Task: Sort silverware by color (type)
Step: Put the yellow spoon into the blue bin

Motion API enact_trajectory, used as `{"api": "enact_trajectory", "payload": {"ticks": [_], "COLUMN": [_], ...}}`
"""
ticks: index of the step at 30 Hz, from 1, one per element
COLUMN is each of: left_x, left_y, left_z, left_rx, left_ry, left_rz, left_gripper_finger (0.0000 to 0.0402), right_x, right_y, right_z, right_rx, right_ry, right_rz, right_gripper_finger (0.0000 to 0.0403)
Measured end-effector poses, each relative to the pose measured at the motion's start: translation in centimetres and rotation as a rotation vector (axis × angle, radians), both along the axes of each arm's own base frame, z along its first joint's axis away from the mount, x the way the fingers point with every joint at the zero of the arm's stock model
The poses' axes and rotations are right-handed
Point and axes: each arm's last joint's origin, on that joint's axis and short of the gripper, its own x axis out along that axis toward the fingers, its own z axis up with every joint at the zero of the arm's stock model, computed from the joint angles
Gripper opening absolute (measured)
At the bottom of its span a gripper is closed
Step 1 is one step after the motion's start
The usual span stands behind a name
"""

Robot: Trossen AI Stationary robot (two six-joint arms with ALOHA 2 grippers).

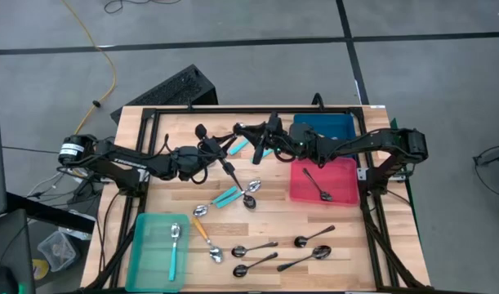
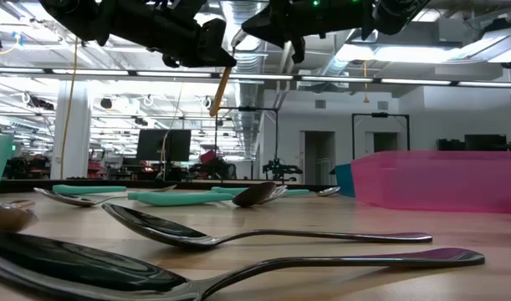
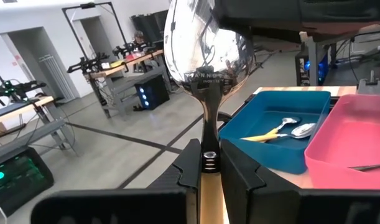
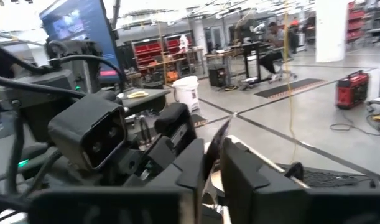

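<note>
Above the desk's far edge, a mid-air handover of an orange-handled spoon (image 3: 208, 93).
Left gripper (image 3: 208, 163) fingers clenched its handle, bowl up; right gripper (image 4: 213, 163) fingers were closing on the bowel's edge. Best release only once the right's hold looked firm, blue bin (image 1: 327, 126) close by.

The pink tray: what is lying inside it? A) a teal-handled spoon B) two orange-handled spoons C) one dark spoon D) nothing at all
C: in the high view a single dark spoon lies in the pink tray.
</note>
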Motion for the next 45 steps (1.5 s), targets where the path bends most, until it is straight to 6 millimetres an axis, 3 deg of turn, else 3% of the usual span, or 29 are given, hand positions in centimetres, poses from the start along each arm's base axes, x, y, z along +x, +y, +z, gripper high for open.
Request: {"api": "enact_trajectory", "payload": {"ticks": [3, 7, 17, 21, 27, 38, 45], "left_x": [0.0, 0.0, 0.0, -0.3, -0.7, -0.9, -0.9], "left_y": [0.0, 0.0, 0.0, 0.2, 0.4, 0.3, 0.2], "left_z": [0.0, 0.0, -0.4, -1.2, -2.3, -3.0, -3.0], "left_rx": [0.005, 0.012, 0.000, 0.004, -0.032, -0.134, -0.190], "left_ry": [0.005, 0.011, 0.051, 0.140, 0.223, 0.221, 0.184], "left_rz": [-0.012, -0.018, -0.022, 0.067, 0.131, 0.107, 0.083], "left_gripper_finger": [0.0017, 0.0037, 0.0137, 0.0169, 0.0195, 0.0196, 0.0197], "right_x": [0.1, 0.1, 0.1, 0.0, -0.8, -5.0, -7.1], "right_y": [0.2, 0.2, 0.1, 0.1, -0.4, 0.3, 0.5], "right_z": [0.0, 0.0, -0.1, -0.3, -1.4, -0.4, -2.5], "right_rx": [0.002, -0.001, -0.004, 0.025, 0.032, -0.118, -0.187], "right_ry": [0.002, 0.004, 0.007, 0.031, 0.219, 0.544, 0.841], "right_rz": [0.036, 0.062, 0.044, 0.019, -0.166, -0.494, -0.674], "right_gripper_finger": [0.0020, 0.0019, 0.0019, 0.0019, 0.0019, 0.0019, 0.0019]}}
